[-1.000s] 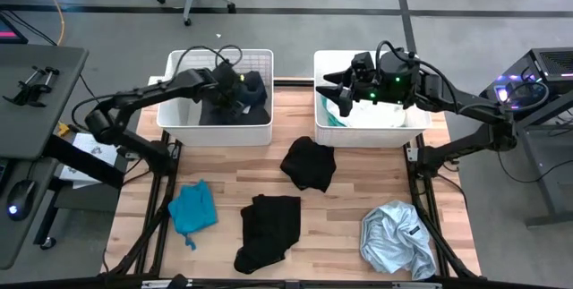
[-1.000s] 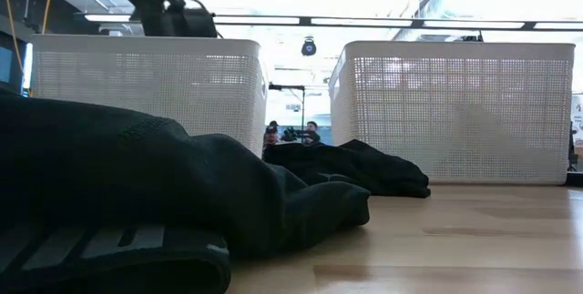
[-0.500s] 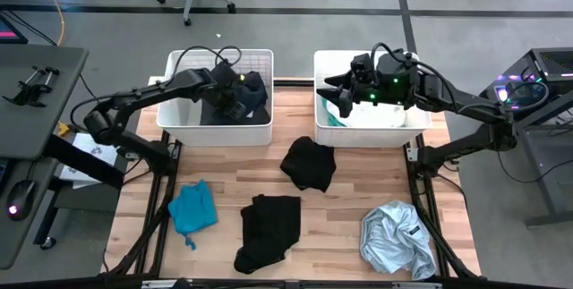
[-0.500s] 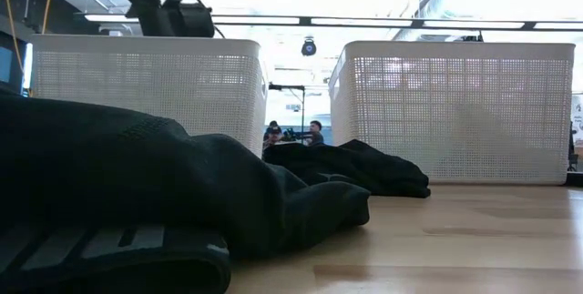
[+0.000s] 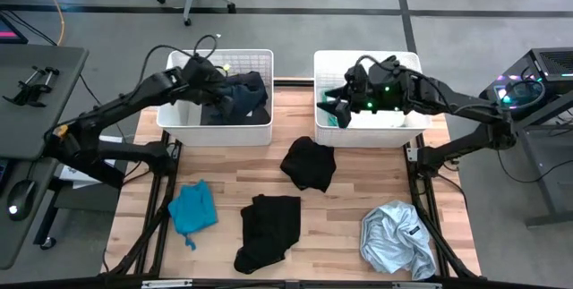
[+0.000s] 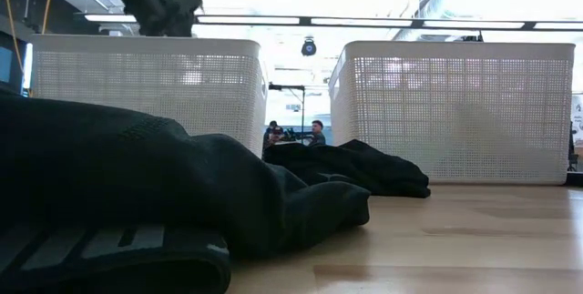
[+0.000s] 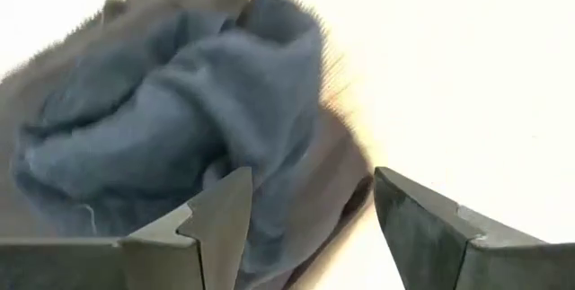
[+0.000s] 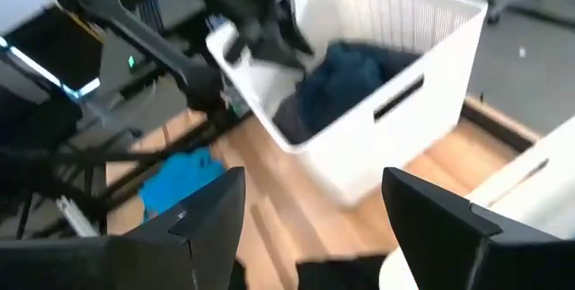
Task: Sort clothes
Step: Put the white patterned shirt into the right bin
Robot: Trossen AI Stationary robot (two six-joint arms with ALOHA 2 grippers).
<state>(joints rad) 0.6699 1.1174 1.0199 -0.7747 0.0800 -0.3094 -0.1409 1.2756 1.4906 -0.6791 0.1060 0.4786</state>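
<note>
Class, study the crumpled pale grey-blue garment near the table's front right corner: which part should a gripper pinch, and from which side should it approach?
Judging by its pose, pinch a raised fold near the middle of the pale grey-blue garment, coming straight down from above. It lies bunched in ridges on the bare table, apart from other clothes, so a top ridge offers fabric to close on; its flat edges hug the wood.
</note>
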